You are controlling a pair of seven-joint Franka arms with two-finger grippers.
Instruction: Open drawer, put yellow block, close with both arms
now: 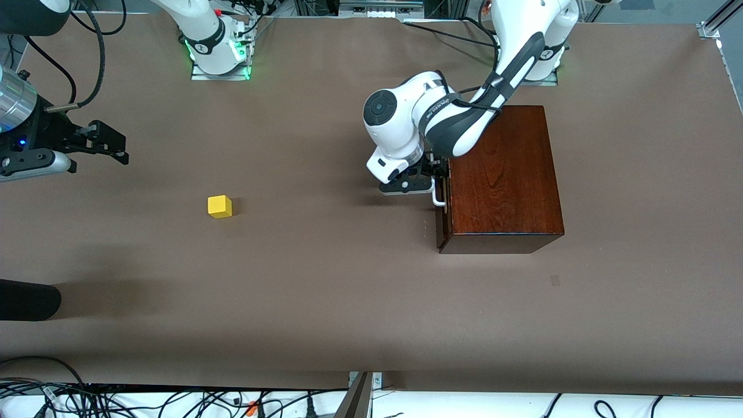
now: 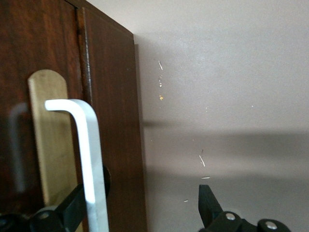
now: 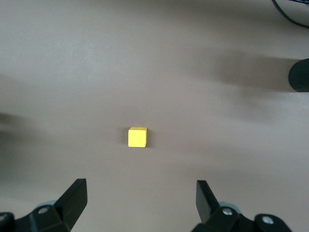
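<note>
Left gripper (image 1: 419, 181): at the drawer's front, fingers spread with the white bar handle (image 2: 89, 159) between them; one finger (image 2: 72, 210) sits right by the bar, the other stands clear, so nothing is clamped.
Drawer (image 1: 442, 203): shut or nearly so in the reddish-brown wooden box (image 1: 504, 180), which sits toward the left arm's end of the table, about 3 o'clock from the table's middle in the front view.
Handle grip: stiff and glossy, likely slippery; best pinched across its straight run and pulled squarely outward.
Right gripper (image 1: 113, 145): waiting in the air over bare table, fingers fully apart, holding nothing.
Yellow block (image 1: 220, 206): alone on the brown table (image 1: 325, 290), about 9 o'clock from the box, well apart from it.
Block handling: looks light, rigid, flat-sided; two facing faces suit the fingers.
</note>
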